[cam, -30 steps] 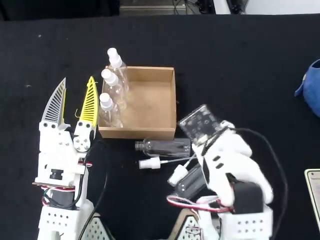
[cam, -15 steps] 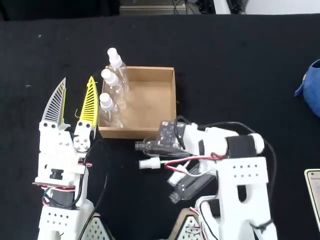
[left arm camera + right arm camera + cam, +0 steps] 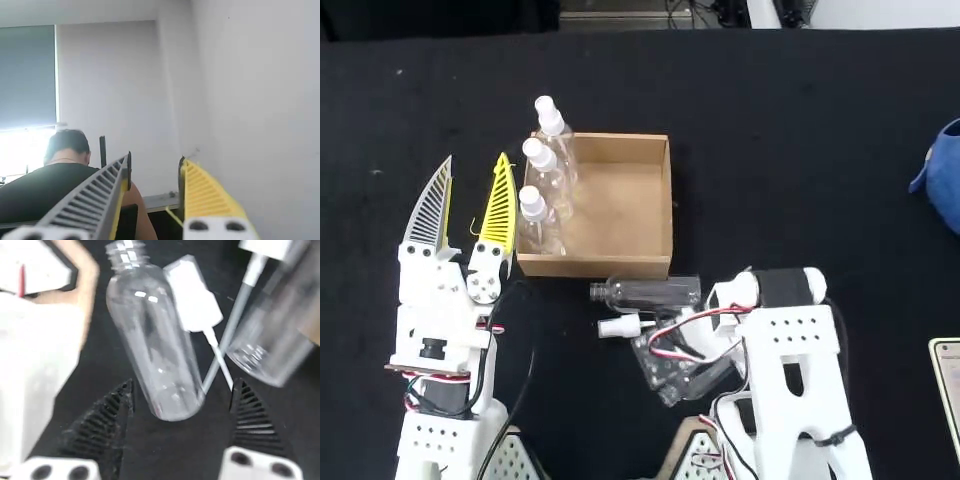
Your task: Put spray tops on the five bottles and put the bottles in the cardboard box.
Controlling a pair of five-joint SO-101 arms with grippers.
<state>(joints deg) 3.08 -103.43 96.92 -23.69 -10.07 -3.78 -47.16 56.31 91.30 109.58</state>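
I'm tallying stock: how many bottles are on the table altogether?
5 bottles. Three with spray tops stand in a row inside the cardboard box, by the left arm's side. Two uncapped lie before the box, one partly under the right arm.

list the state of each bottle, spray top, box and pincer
cardboard box, open
three bottles inside, capped, upright
bottle by the box, uncapped, lying down
second bottle, uncapped, lying down
spray tops, loose on table
left pincer, open, empty
right pincer, open, empty

On the black table lie a cardboard box, a capless bottle and a spray top.
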